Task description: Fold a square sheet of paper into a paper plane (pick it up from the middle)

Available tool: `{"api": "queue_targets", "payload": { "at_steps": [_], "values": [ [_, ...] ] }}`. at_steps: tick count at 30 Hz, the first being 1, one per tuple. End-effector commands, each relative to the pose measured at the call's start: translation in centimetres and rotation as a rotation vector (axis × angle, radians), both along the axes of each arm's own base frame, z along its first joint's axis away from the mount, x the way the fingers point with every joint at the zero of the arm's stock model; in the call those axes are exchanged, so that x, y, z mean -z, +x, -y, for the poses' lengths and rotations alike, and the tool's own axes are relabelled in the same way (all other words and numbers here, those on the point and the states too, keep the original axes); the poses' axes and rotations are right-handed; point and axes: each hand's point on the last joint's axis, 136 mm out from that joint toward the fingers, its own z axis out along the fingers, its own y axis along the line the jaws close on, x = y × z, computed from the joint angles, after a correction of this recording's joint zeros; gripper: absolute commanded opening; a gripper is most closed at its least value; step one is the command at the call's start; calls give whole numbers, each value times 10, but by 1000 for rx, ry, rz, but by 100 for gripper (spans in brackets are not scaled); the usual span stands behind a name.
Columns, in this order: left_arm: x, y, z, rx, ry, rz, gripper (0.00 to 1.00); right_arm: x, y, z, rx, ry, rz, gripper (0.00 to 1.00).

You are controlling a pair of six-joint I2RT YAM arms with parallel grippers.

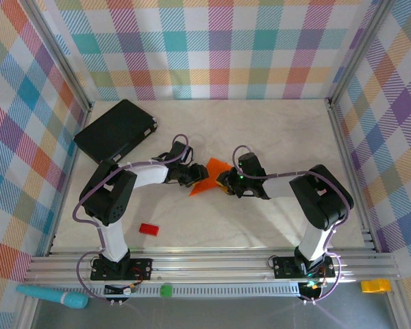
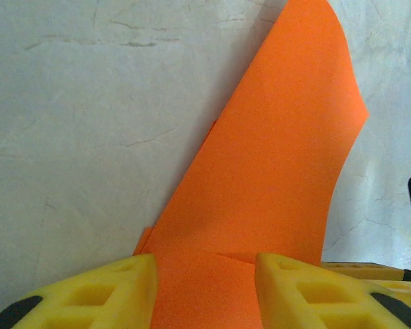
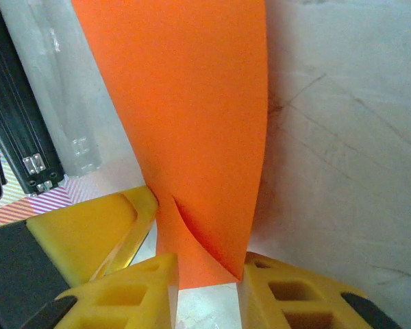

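Bright, even light from overhead leaves only faint, soft shadows on the table. In the wrist views the orange paper looks strongly saturated and slightly soft, and in the right wrist view it casts a dim shadow to its right.

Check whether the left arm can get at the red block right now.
Probably yes: the red block lies alone on bare table close to that arm, with nothing over it. But the left pincer is busy, straddling the orange sheet, so it must leave that first.
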Motion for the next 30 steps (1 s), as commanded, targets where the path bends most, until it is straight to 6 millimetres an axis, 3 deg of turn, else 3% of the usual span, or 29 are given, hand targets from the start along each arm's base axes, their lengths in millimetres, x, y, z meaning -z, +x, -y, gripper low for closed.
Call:
{"api": "queue_targets", "payload": {
  "at_steps": [1, 15, 20, 25, 30],
  "values": [
    [14, -19, -12, -2, 69, -70, 43, -7, 4, -6, -5, 23, 29, 27],
    [4, -16, -9, 19, 56, -38, 43, -12, 3, -7, -19, 35, 51, 12],
    [-19, -7, -16, 38, 96, 63, 43, -14, 7, -5, -9, 23, 70, 6],
    [-51, 0, -17, 95, 113, 204, 51, -19, 6, 3, 9, -13, 83, 3],
    [-67, -7, -13, 216, 187, 353, 55, -27, 3, 16, 38, -42, 86, 1]
  ]
}}
